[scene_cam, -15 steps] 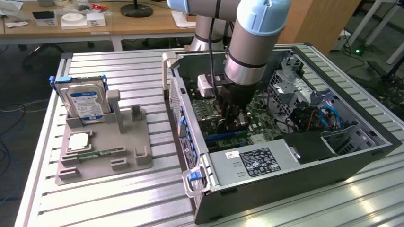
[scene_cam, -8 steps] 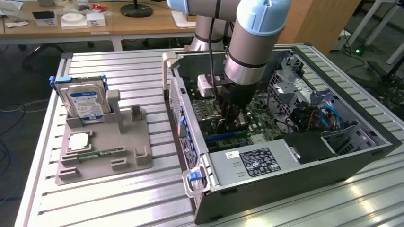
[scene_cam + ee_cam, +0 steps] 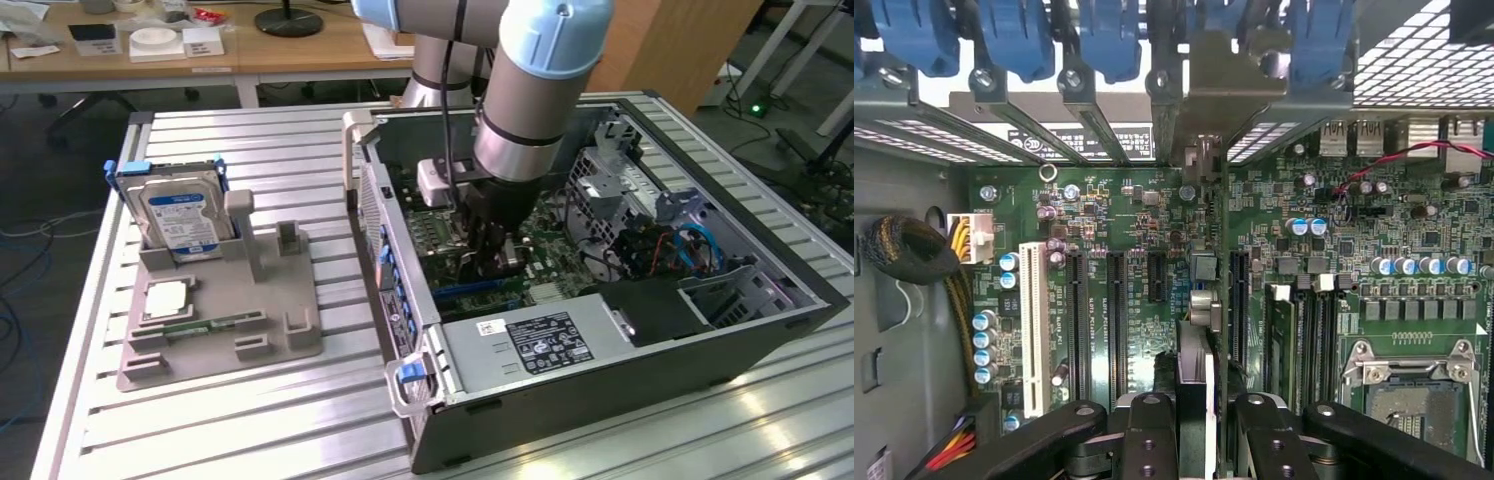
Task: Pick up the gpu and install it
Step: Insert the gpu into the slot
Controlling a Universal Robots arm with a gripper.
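My gripper [image 3: 1196, 408] clamps the gpu [image 3: 1199, 310] edge-on over the motherboard [image 3: 1104, 200].
I judge the card light, stiff and fragile, best held by its bare top edge.

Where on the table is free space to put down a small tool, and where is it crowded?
Free: the bare table between the gray fixture and the near edge, and the strip behind the hard drive. The gap between fixture and computer case is narrow. Crowded: inside the case, where the arm reaches in and the gripper holds the gpu.
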